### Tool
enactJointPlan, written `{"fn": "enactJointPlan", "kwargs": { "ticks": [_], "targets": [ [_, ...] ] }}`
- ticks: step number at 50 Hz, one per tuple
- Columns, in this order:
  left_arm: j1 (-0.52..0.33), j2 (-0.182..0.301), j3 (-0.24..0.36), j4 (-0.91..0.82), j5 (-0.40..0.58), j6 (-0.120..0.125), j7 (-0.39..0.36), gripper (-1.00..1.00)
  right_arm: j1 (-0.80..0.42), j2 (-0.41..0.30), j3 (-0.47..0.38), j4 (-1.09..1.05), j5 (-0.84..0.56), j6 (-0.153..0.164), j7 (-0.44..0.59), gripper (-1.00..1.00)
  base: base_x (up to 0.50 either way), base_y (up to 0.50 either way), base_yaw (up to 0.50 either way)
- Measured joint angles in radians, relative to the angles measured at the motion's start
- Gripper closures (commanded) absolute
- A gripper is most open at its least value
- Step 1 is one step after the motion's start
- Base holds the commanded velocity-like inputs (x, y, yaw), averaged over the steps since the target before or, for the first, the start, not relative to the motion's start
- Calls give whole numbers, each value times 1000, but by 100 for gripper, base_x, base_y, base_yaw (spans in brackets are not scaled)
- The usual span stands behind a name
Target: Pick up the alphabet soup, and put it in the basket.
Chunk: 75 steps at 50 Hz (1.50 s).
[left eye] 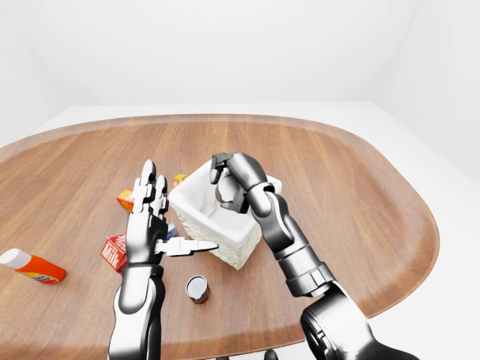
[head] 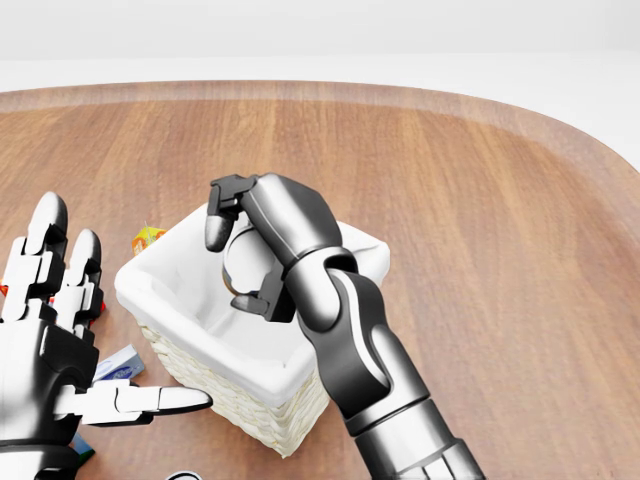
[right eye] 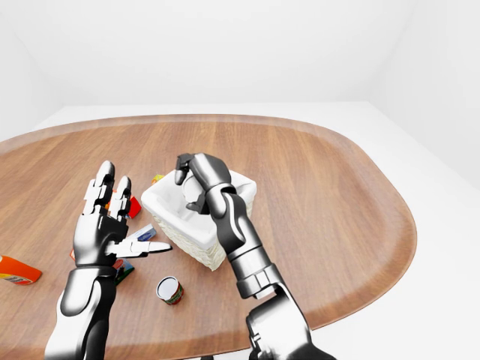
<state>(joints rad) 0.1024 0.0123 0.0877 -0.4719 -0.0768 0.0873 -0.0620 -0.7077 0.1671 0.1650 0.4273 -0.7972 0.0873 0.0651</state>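
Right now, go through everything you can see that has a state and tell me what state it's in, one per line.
right hand: fingers closed round the alphabet soup, over the basket.
alphabet soup: held in the basket's opening, not released.
basket: upright on the table, white liner open.
left hand: open, fingers spread, holding nothing, to the left of the basket.
small can: standing upright on the table.
orange bottle: lying on its side.
milk carton: tipped over.

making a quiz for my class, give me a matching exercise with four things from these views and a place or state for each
Things:
1. white-lined woven basket
2. right hand
3. left hand
4. small round tin can

States:
a. fingers spread open beside the basket
b. closed round a can over the basket
c. standing on the wooden table, lower left of the basket
d. middle of the table

Pairs: 1-d, 2-b, 3-a, 4-c
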Motion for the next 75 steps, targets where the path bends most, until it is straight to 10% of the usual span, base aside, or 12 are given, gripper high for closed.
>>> {"fn": "enactJointPlan", "kwargs": {
  "ticks": [56, 60, 64, 75],
  "targets": [
    [-4, 1, 0, 6, 0, 0, 0, -100, -156, -34, -32, 385, 19, 0, -86, 94, 0, 0, 0],
    [-3, 1, 0, 4, 0, 0, 0, -100, -158, -34, -33, 387, 10, 0, -85, 62, 0, 0, 0],
    [-2, 1, 0, 1, 0, 0, 1, -100, -159, -34, -33, 388, 7, 0, -87, -100, 0, 0, 0],
    [0, 0, -1, -2, 1, 0, 1, -100, -163, -32, -35, 392, 2, 0, -92, -100, 0, 0, 0]
  ]
}}
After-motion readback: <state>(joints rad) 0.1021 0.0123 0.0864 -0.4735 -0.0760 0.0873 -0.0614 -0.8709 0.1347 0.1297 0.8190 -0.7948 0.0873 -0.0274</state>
